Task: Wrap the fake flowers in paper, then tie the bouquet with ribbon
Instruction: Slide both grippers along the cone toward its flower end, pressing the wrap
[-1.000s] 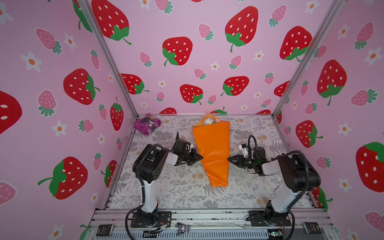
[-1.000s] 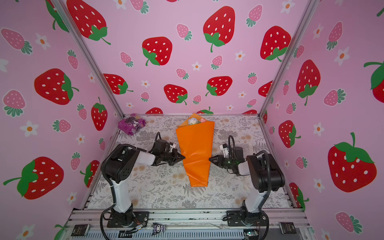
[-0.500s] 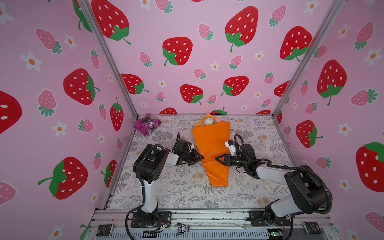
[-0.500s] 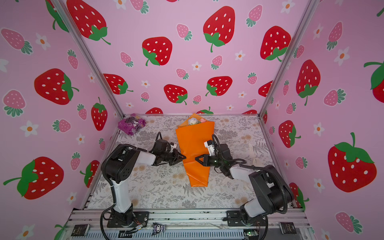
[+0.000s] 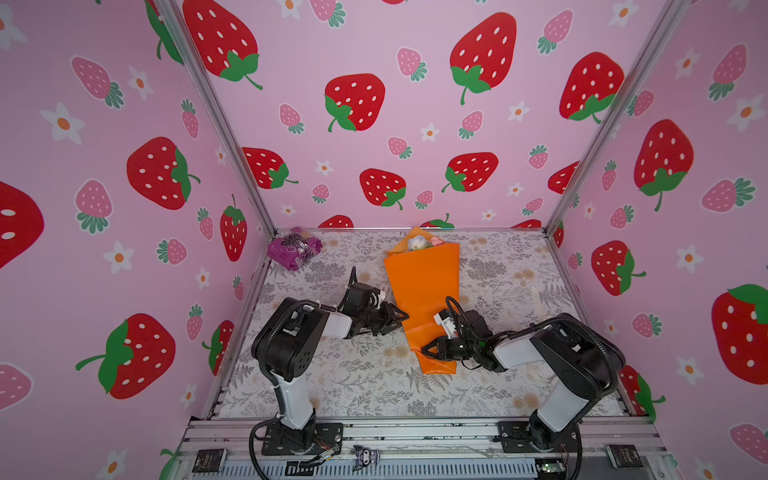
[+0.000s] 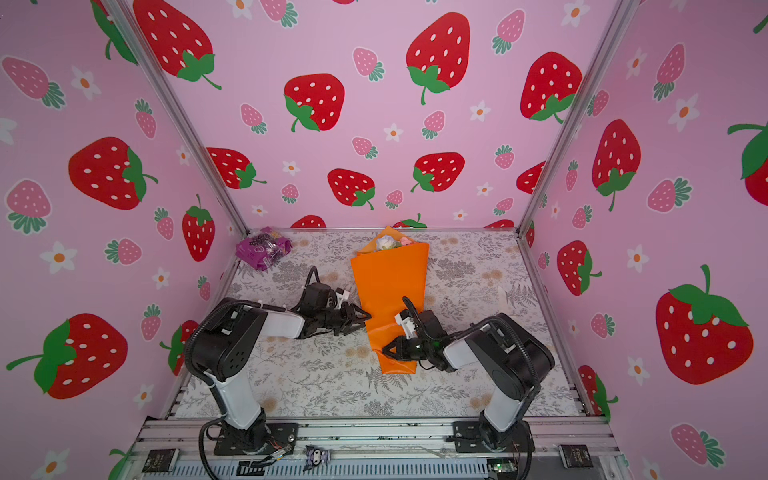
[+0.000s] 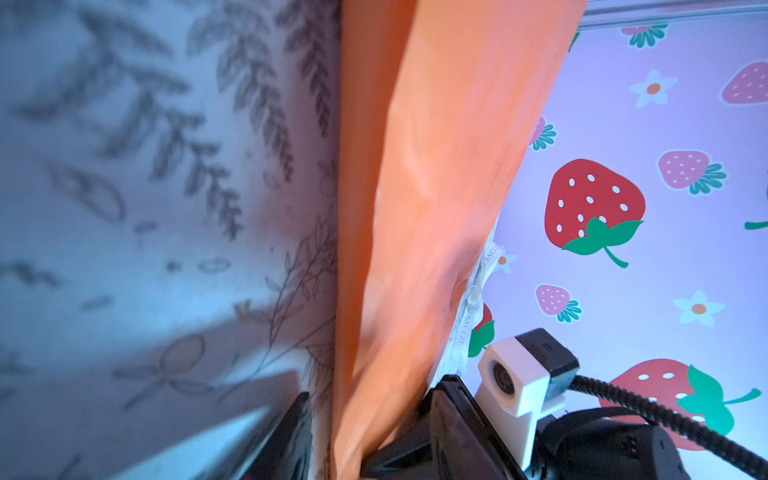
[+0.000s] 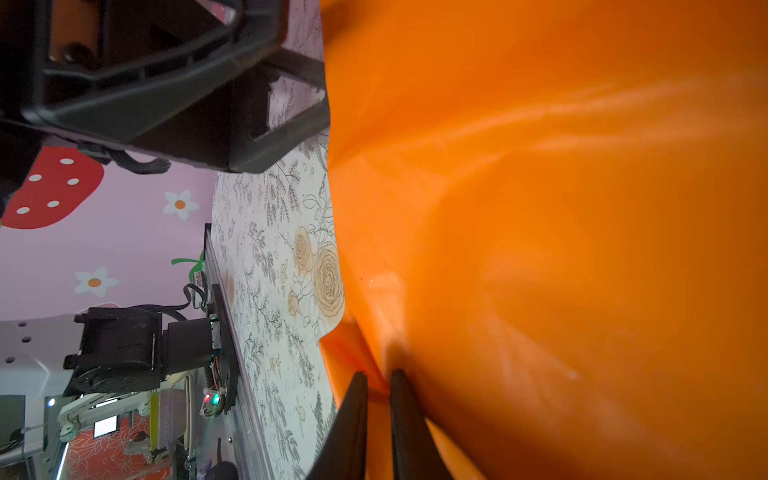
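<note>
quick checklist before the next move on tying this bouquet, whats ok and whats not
1. Grip of the right hand on the orange paper: ok, a fold sits between its nearly closed jaws near the narrow end.
2. Opening of the left hand: ok, jaws stand apart at the paper's left edge; whether they touch it, cannot tell.
3. The flowers inside the wrap: ok, white and pink blooms show at the wide end.
4. A tie round the paper: not ok, none seen in both top views.
5. The purple packet out of the way: ok, back left corner, apart from the paper.
</note>
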`<state>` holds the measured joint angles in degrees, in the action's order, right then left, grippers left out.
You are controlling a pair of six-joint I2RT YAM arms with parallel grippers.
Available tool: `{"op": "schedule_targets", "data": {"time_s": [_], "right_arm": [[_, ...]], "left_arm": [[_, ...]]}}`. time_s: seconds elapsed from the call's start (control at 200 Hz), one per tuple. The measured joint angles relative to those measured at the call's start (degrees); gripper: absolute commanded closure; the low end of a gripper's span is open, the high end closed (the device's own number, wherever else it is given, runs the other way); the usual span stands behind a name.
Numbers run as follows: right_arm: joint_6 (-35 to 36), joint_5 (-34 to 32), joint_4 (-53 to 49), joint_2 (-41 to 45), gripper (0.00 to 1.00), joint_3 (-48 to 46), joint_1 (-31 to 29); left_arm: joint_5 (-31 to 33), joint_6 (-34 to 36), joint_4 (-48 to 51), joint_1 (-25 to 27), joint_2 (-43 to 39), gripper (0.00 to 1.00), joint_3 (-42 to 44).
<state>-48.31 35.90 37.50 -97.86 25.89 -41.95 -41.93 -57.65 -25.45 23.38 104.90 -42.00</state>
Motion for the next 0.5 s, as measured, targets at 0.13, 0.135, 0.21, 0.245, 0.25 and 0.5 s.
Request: {"op": "schedule_targets", "data": {"time_s": [0.13, 0.135, 0.21, 0.245, 0.25, 0.5], "right_arm": [[-0.1, 0.1, 0.6, 0.0, 0.81, -0.2, 0.0], [-0.1, 0.1, 0.7, 0.0, 0.81, -0.2, 0.0], [-0.2, 0.1, 0.7, 0.0, 0.81, -0.2, 0.0], [-0.2, 0.2, 0.8, 0.0, 0.80, -0.2, 0.0], [-0.3, 0.2, 0.8, 0.0, 0.80, -0.2, 0.0], [-1.2, 0.0, -0.7, 3.0, 0.66, -0.1, 0.8]], "left_arm": [[1.5, -0.9, 0.1, 3.4, -0.9, 0.48, 1.3], [1.5, -0.9, 0.1, 3.5, -0.9, 0.48, 1.3], [2.5, -1.4, 0.0, 5.5, -0.9, 0.49, 1.3], [2.7, -1.7, -0.1, 6.1, -0.9, 0.50, 1.3], [2.8, -1.8, -0.1, 6.3, -0.9, 0.51, 1.3], [5.5, -3.5, -0.2, 8.0, -0.5, 0.68, 1.5]]}}
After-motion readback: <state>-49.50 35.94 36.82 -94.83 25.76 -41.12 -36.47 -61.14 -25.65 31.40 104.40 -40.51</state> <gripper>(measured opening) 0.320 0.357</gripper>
